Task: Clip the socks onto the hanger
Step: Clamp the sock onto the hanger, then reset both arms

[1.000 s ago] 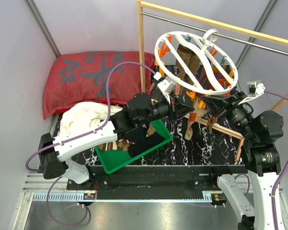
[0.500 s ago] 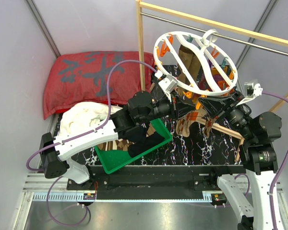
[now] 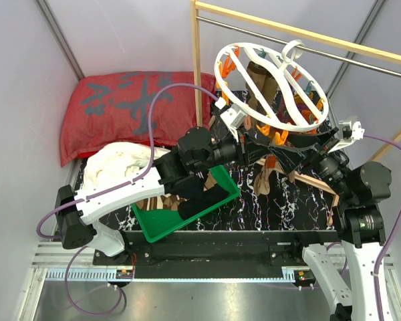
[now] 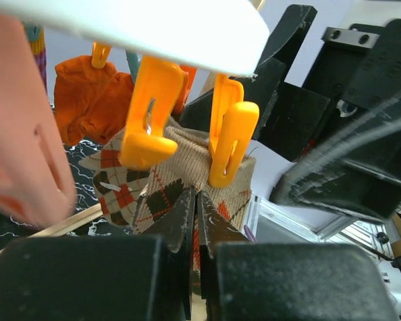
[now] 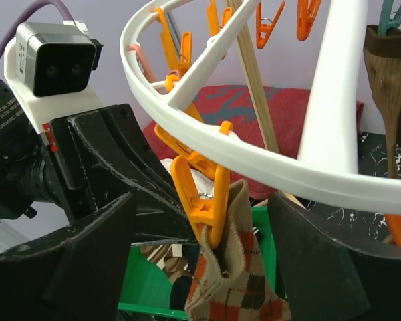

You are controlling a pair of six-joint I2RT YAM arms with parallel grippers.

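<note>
One argyle sock (image 5: 235,281) hangs by its cuff from an orange clip (image 5: 202,190) under the rim of the white hanger (image 3: 254,46). My right gripper (image 5: 202,200) is open, one finger on each side of that clip and sock, touching neither. In the left wrist view the same sock (image 4: 177,170) hangs beside two orange clips (image 4: 230,144). My left gripper (image 4: 195,197) has its tips against the sock below the cuff, jaws only a slit apart, and I cannot see whether they pinch it. From above, both grippers (image 3: 257,144) (image 3: 298,144) meet under the hanger where the sock (image 3: 266,175) dangles.
A green tray (image 3: 162,229) with dark and striped socks sits under the left arm. Behind it lie a red pillow (image 3: 120,107) and white cloth (image 3: 117,167). The metal rod (image 3: 195,67) carries the hanger. A plain brown sock (image 5: 387,73) and an orange one (image 4: 87,100) hang on it.
The right gripper has opened wide and let go of the clip, which now bites the sock's cuff. The left jaws are still almost shut. The hanger has rocked slightly.
</note>
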